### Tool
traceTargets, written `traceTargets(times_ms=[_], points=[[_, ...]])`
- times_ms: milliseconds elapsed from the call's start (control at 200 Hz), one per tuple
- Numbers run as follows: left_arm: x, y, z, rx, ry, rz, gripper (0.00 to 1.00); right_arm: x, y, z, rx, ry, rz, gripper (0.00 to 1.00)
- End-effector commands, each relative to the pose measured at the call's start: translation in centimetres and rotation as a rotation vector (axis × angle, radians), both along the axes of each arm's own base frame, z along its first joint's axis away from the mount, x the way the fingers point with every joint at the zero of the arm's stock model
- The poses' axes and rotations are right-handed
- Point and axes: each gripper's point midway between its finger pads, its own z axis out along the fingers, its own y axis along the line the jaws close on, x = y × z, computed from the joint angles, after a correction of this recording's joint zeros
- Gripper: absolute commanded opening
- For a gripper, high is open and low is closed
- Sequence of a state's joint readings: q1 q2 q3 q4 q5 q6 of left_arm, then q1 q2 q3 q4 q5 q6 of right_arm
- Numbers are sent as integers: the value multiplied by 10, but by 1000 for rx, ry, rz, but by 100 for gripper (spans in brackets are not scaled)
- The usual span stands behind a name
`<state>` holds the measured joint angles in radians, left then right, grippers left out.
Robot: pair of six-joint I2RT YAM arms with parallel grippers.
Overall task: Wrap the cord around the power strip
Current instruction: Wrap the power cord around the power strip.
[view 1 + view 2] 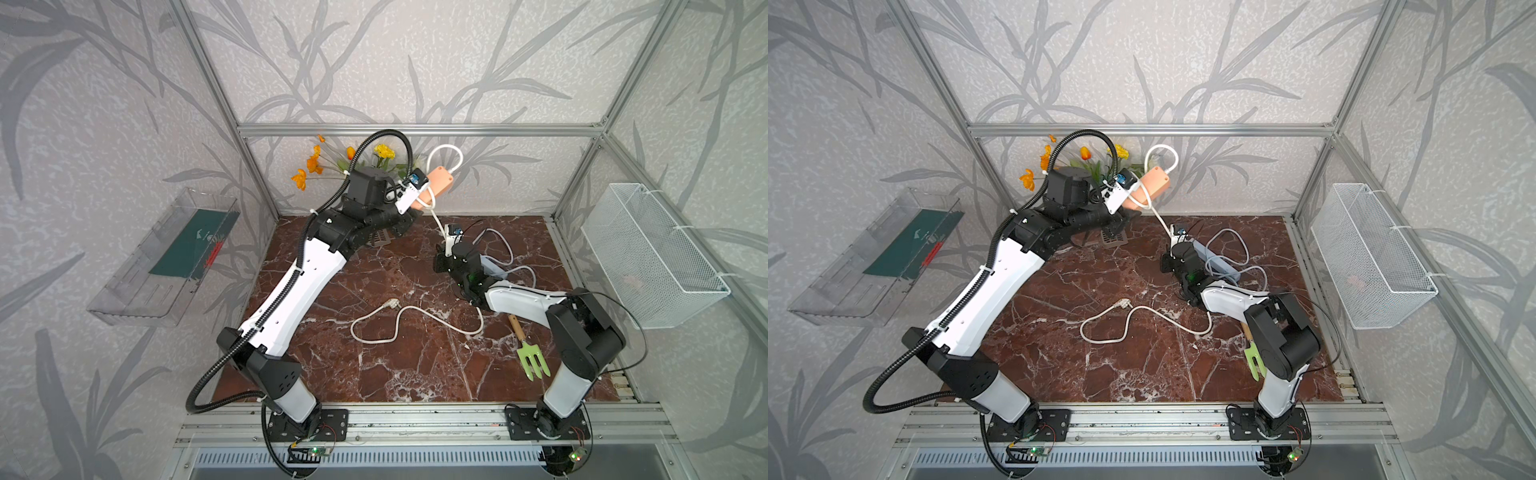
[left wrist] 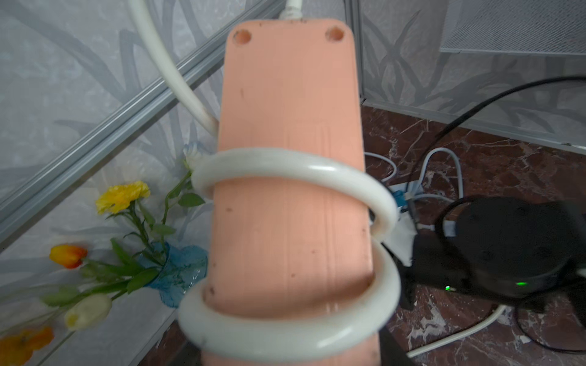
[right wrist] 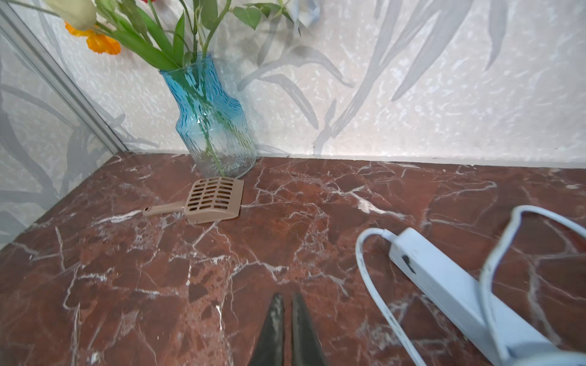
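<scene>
My left gripper (image 1: 417,202) is shut on the lower end of a salmon-pink power strip (image 2: 288,126), holding it in the air at the back of the cell, also seen in a top view (image 1: 1152,183). The white cord (image 2: 285,164) circles the strip in two loops. From there it drops past my right arm (image 1: 465,266) and snakes over the marble floor to its plug (image 1: 390,303). My right gripper (image 3: 288,298) hovers low over the floor, shut, with nothing showing between its fingertips.
A pale blue power strip (image 3: 444,285) with its own cord lies beside my right gripper. A blue vase of flowers (image 3: 215,126) and a beige scoop (image 3: 212,199) stand at the back. A green garden fork (image 1: 530,357) lies by the right arm. A wire basket (image 1: 648,253) hangs on the right wall.
</scene>
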<state>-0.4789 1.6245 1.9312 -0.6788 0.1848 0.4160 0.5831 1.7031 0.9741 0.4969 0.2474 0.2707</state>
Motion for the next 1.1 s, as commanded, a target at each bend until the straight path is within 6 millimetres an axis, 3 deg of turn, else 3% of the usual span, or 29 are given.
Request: traceTargets(times_ms=[0, 115, 240, 340, 470, 550, 690, 800, 935, 1095], points=[[31, 75, 61, 45, -208, 246, 0, -25, -36, 0, -144, 20, -51, 0], [56, 112, -2, 271, -90, 341, 0, -61, -21, 54, -302, -151, 106, 0], [65, 123, -77, 493, 29, 303, 0, -112, 7, 126, -498, -421, 306, 0], [57, 111, -119, 552, 113, 210, 0, -132, 6, 187, -570, -555, 342, 0], [16, 63, -155, 604, 169, -70, 0, -141, 7, 260, -594, -704, 336, 0], [-18, 31, -161, 593, 144, -252, 0, -134, 9, 294, -619, -786, 289, 0], [-62, -7, -167, 585, 94, -415, 0, -110, 16, 328, -685, -855, 234, 0], [-90, -23, -158, 557, 66, -489, 0, -80, 11, 336, -675, -825, 235, 0], [-110, -22, -151, 543, 59, -516, 0, -48, -8, 346, -662, -792, 197, 0], [-131, -39, -133, 438, 78, -597, 0, -11, -14, 333, -542, -685, 273, 0]])
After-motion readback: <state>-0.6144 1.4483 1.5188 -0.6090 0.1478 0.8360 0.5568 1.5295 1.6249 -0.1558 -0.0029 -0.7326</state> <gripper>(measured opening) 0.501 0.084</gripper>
